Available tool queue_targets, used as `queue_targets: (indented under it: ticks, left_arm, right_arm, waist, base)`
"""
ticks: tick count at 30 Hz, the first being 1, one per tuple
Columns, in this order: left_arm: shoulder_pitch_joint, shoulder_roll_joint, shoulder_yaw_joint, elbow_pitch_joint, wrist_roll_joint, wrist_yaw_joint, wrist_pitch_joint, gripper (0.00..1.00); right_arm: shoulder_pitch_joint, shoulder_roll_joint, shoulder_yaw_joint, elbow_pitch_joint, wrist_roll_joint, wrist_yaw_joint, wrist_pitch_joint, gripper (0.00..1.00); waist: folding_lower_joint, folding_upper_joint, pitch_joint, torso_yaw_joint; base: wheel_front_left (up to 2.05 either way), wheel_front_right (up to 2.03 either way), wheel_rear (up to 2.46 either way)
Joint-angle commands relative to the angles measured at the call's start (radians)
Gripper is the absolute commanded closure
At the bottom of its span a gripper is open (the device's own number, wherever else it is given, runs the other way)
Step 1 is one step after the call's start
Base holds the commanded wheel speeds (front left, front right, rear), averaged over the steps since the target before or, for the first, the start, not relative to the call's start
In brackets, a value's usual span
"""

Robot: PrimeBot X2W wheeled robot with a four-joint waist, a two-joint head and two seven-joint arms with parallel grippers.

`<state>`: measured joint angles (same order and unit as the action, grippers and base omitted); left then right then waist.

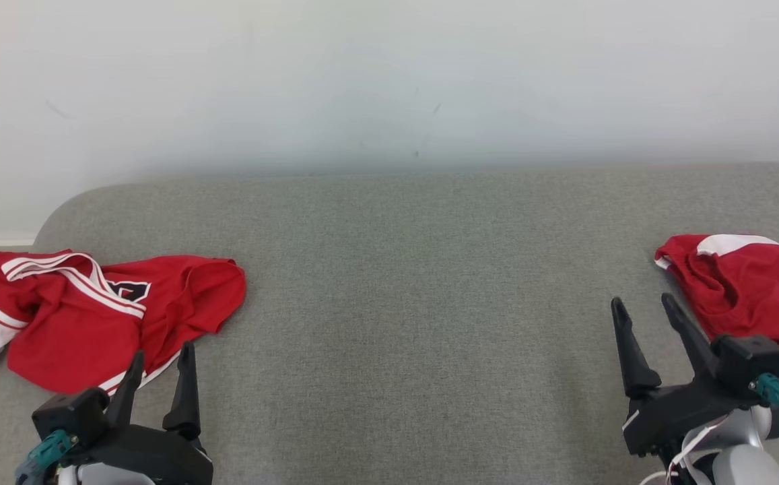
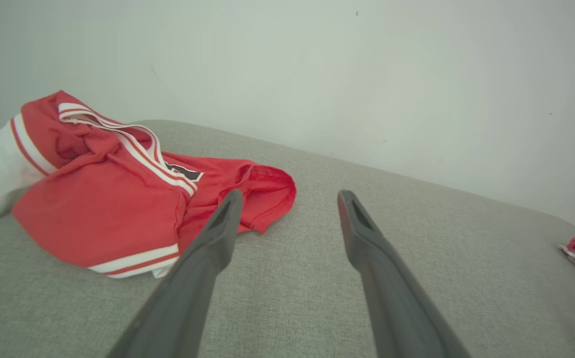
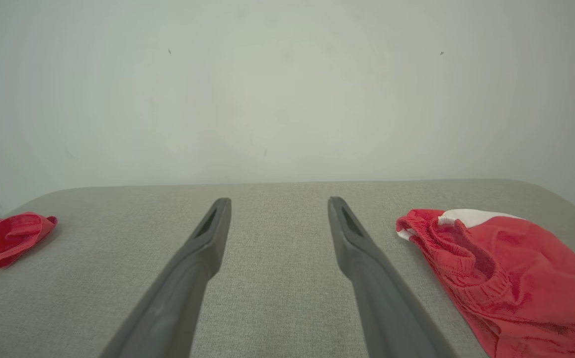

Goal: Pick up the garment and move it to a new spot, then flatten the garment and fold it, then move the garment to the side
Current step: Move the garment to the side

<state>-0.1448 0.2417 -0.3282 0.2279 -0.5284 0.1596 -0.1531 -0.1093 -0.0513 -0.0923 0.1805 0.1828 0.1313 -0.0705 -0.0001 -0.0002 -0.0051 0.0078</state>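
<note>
Both ends are spread and empty: left gripper [image 1: 162, 351] and right gripper [image 1: 643, 300] hover over the grey cushion [image 1: 416, 303]. The crumpled red jersey [image 1: 79, 316] lies just beyond my left fingers, but I judge that arm not placed for pickup; red shorts [image 1: 753, 296] lie at right.

Head view: the jersey [image 1: 93, 310] folds over itself, so the black print [image 1: 130, 289] is half hidden & we can't read it. Its white part hangs over the left edge of the cushion [image 1: 396, 303]. The shorts [image 1: 753, 296] are cut by the right edge. Bodies of the left tool [image 1: 163, 350] & right tool [image 1: 641, 300] run off the bottom. Left wrist view: we get just a sliver of shorts at the right edge. Right wrist view: jersey cut at left, shorts at bottom right.
</note>
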Motion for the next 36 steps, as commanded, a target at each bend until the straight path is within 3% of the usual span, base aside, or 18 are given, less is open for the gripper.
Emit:
queue_targets:
  ticks: [1,9,23,36]
  left_arm:
    - [-0.001,0.011,0.002,0.003,-0.007,0.002,0.004,0.0]
    - [0.059,0.042,0.01,-0.014,-0.004,0.025,0.009,0.0]
    - [0.1,0.048,0.005,-0.064,-0.007,0.051,0.015,0.0]
    - [0.089,0.05,-0.005,-0.09,-0.008,0.06,0.025,0.0]
  right_arm:
    - [0.016,0.0,0.0,-0.001,0.015,-0.001,-0.003,0.0]
    - [0.088,0.0,-0.001,0.019,0.013,-0.001,-0.022,0.0]
    - [0.108,0.0,0.025,0.024,0.03,-0.001,-0.026,0.0]
    - [0.112,0.0,0.025,0.019,0.037,-0.001,-0.008,0.0]
  waist:
    - [0.0001,0.0002,-0.009,-0.008]
    - [0.0001,0.0002,-0.03,-0.027]
    - [0.0001,0.0002,-0.031,-0.028]
    - [0.0001,0.0002,-0.03,0.014]
  base:
    - [0.0,0.0,0.0]
    - [0.0,0.0,0.0]
    - [0.0,0.0,0.0]
    - [0.0,0.0,0.0]
